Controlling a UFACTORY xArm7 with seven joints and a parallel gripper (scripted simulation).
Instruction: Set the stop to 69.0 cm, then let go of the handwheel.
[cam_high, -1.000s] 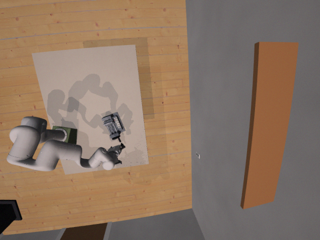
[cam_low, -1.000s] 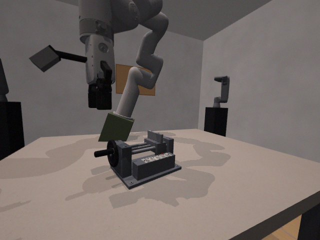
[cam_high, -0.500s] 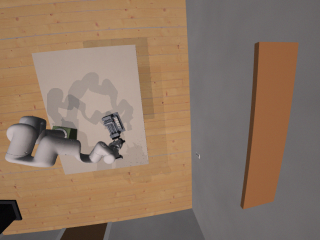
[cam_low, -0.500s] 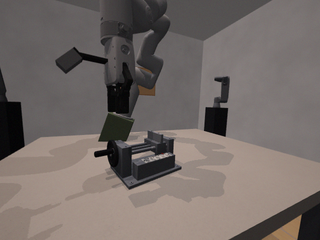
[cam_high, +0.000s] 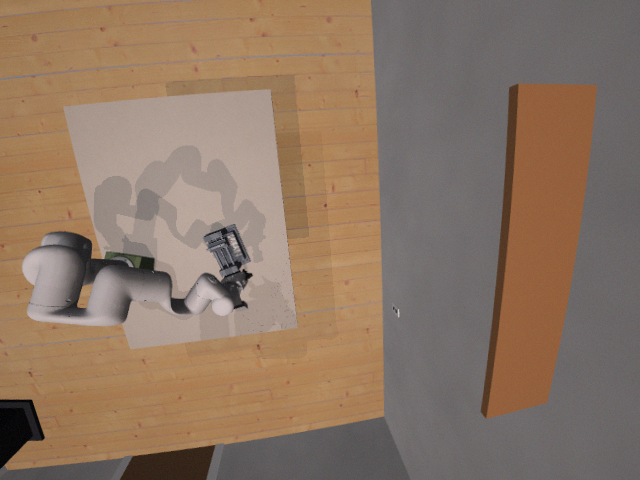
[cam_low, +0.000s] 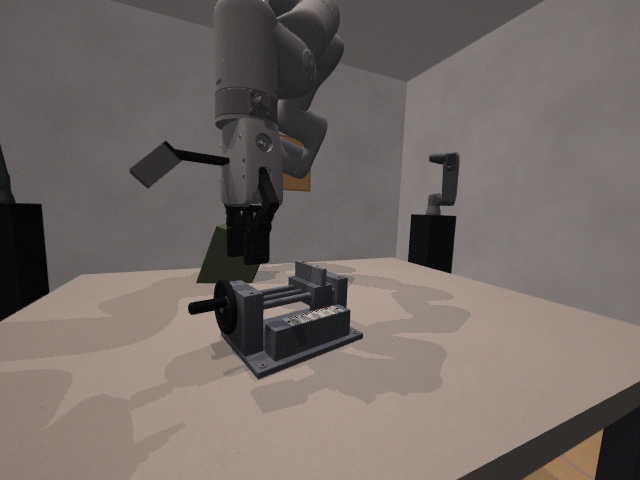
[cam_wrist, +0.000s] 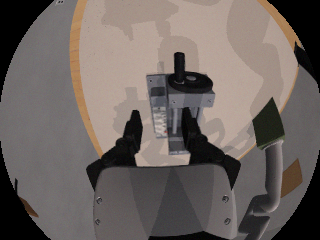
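A grey stop fixture (cam_low: 292, 322) stands on the table, with guide rods, a sliding block (cam_low: 312, 281) and a scale strip with a red mark (cam_low: 315, 315) on its front. Its black handwheel (cam_low: 225, 308) with a stub handle (cam_low: 202, 306) is on the left end in the outside view. My gripper (cam_low: 249, 253) hangs above the handwheel end, fingers pointing down, partly open and holding nothing. In the wrist view the fixture (cam_wrist: 179, 110) lies below between my fingers, the handwheel (cam_wrist: 190, 83) just ahead. From above, the gripper (cam_high: 240, 284) is at the fixture's (cam_high: 227, 249) near end.
The arm's green base (cam_low: 223, 255) stands behind the fixture. A dark camera plate (cam_low: 154, 164) juts from the wrist to the left in the outside view. A second robot on a black pedestal (cam_low: 436, 227) stands off the table at the back right in that view.
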